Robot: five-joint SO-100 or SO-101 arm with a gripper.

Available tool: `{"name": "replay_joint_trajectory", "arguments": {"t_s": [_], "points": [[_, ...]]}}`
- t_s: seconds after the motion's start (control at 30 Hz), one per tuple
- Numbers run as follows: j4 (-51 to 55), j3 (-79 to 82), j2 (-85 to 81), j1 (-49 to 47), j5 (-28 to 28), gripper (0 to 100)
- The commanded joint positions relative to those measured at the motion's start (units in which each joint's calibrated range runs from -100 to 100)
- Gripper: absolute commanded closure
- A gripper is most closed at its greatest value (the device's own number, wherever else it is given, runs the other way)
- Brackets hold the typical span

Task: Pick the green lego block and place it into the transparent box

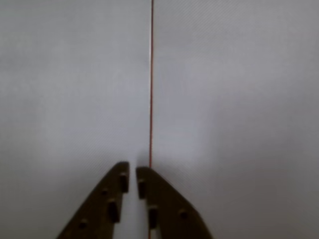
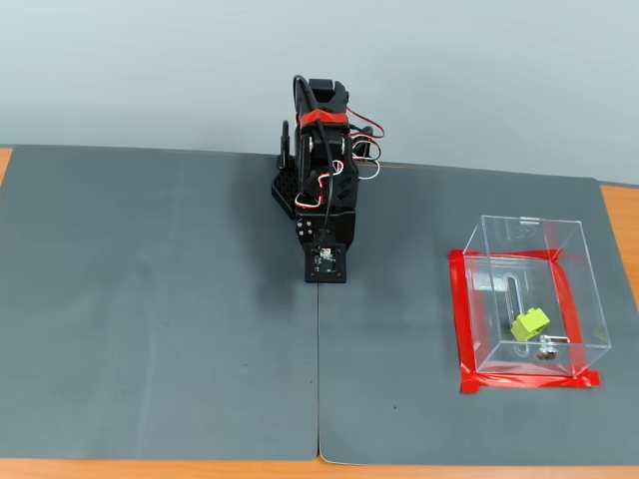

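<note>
Hanging folded over the grey mat, the gripper is clenched and empty in the wrist view, while only the fixed view shows the green lego block, well to its right, inside the transparent box.

A matt dark-grey mat covers the wood-toned table. The clear glossy plastic box holds a smooth lime-green plastic brick; glossy red tape edges it.
</note>
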Motion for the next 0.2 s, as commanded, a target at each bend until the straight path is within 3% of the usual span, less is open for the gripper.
{"name": "replay_joint_trajectory", "arguments": {"t_s": [0.0,0.17], "points": [[0.2,-3.8,0.3,-0.1,0.1,98],[0.2,-3.8,0.3,-0.1,0.1,98]]}}
